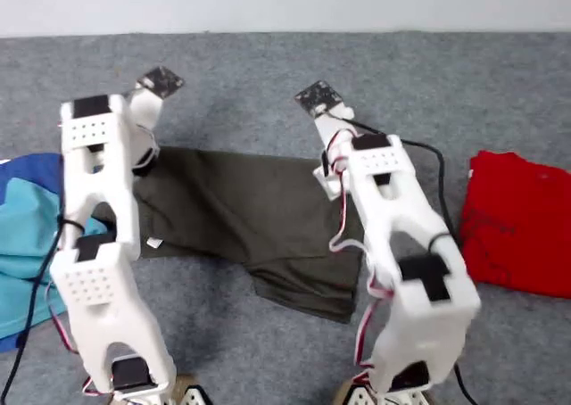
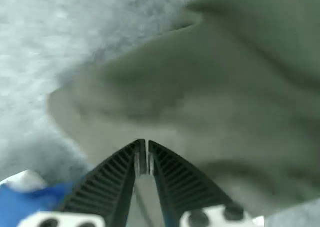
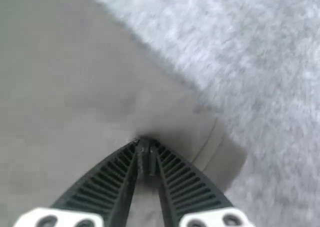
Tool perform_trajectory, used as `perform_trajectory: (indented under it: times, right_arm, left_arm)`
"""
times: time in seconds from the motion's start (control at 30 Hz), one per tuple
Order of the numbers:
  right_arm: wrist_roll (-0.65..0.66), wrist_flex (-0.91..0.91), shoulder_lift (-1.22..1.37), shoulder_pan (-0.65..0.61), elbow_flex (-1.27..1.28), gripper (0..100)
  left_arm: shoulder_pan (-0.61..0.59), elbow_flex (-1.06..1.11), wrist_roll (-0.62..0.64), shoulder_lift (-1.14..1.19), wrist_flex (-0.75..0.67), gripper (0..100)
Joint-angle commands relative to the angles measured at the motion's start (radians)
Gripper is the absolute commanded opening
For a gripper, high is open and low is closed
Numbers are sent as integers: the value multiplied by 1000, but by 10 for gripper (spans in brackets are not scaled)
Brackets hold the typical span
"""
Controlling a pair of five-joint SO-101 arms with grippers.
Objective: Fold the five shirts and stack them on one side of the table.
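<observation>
A dark olive shirt (image 1: 241,209) lies spread on the grey felt table (image 1: 268,75) between the two arms. My left gripper (image 2: 141,144) is shut, pinching the olive shirt (image 2: 210,102) at its left edge, where the cloth bunches into folds. In the high view, the left gripper (image 1: 143,160) sits under its wrist at the shirt's left end. My right gripper (image 3: 145,143) is shut on the olive shirt (image 3: 65,87) near a hemmed corner. In the high view, the right gripper (image 1: 332,177) is at the shirt's right edge.
A folded red shirt (image 1: 517,222) lies at the table's right side. A blue and a teal shirt (image 1: 27,218) lie in a pile at the left edge, close to the left arm. A bit of blue cloth (image 2: 25,207) shows beside the left fingers.
</observation>
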Motion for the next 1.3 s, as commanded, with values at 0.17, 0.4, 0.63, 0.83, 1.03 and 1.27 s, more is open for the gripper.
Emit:
perform_trajectory:
  times: [0.17, 0.4, 0.63, 0.83, 1.03, 1.27]
  right_arm:
    - [55, 133, 312, 120, -434, 10]
    - [101, 298, 375, 119, -652, 10]
    - [101, 515, 374, 73, -833, 10]
    - [100, 664, 386, 22, -968, 10]
    - [104, 516, 512, 38, -959, 10]
    - [101, 495, 588, 116, -979, 10]
  left_arm:
    - [-66, -27, 9, 129, -31, 15]
    - [-68, -142, 6, 101, 110, 15]
    - [-21, -260, 6, -8, 273, 15]
    - [-17, -263, 12, -72, 229, 15]
    - [-14, -269, 126, 98, 34, 15]
    - [-66, -352, 132, 282, 23, 15]
